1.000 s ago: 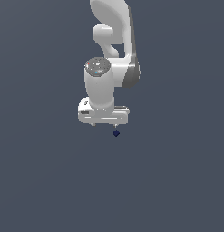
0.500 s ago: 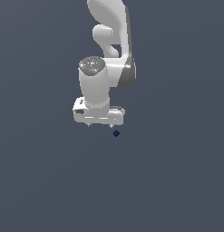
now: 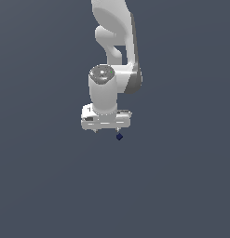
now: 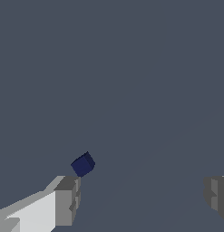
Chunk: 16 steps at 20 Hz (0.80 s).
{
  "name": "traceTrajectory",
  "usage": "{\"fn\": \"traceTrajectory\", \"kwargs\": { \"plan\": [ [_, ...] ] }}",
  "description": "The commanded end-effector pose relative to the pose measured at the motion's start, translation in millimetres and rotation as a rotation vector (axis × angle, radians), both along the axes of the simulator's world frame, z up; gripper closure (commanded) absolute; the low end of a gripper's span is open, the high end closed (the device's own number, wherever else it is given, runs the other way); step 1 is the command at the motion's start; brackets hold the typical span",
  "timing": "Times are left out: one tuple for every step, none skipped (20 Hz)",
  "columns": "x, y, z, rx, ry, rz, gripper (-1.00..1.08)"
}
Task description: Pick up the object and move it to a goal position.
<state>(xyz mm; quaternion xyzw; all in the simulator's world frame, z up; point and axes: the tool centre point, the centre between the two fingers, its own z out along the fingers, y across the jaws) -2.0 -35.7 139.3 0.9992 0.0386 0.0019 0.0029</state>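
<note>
The object, a tiny dark navy-blue cube (image 3: 118, 136), lies on the flat grey surface just below the white gripper (image 3: 106, 131) in the exterior view. It sits under the fingertip on that view's right side. In the wrist view the cube (image 4: 83, 164) rests just past the tip of one grey finger (image 4: 68, 199), outside the gap. The other finger (image 4: 217, 195) stands far off, so the gripper (image 4: 143, 197) is open and holds nothing. The gripper points straight down.
The white arm (image 3: 116, 42) rises from the hand toward the top of the exterior view. A plain grey surface (image 3: 181, 186) surrounds it, and no goal marker shows.
The hand drifted toward the exterior view's left, then came back and sank a little closer to the cube. The cube has stayed where it was.
</note>
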Motion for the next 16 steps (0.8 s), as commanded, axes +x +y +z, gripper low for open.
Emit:
{"fn": "traceTrajectory", "kwargs": {
  "plan": [
    [-4, 7, -10, -0.002, 0.002, 0.066, -0.92],
    [-5, 10, -14, -0.003, 0.002, 0.096, -0.92],
    [-7, 13, -18, -0.003, 0.003, 0.128, -0.92],
    [-9, 17, -23, -0.004, 0.004, 0.162, -0.92],
    [-11, 20, -28, -0.004, 0.004, 0.199, -0.92],
    [-13, 24, -33, -0.004, 0.005, 0.235, -0.92],
    [-16, 28, -38, -0.004, 0.005, 0.27, -0.92],
    [-18, 32, -42, -0.004, 0.006, 0.304, -0.92],
    [-20, 35, -46, -0.003, 0.006, 0.335, -0.92],
    [-22, 38, -50, -0.003, 0.006, 0.365, -0.92],
    [-24, 41, -53, -0.002, 0.006, 0.392, -0.92],
    [-26, 44, -56, -0.002, 0.006, 0.418, -0.92],
    [-27, 47, -59, -0.001, 0.006, 0.442, -0.92],
    [-29, 49, -62, 0.0, 0.006, 0.464, -0.92],
    [-31, 51, -65, 0.0, 0.006, 0.484, -0.92],
    [-32, 54, -67, 0.001, 0.006, 0.502, -0.92]
  ]
}}
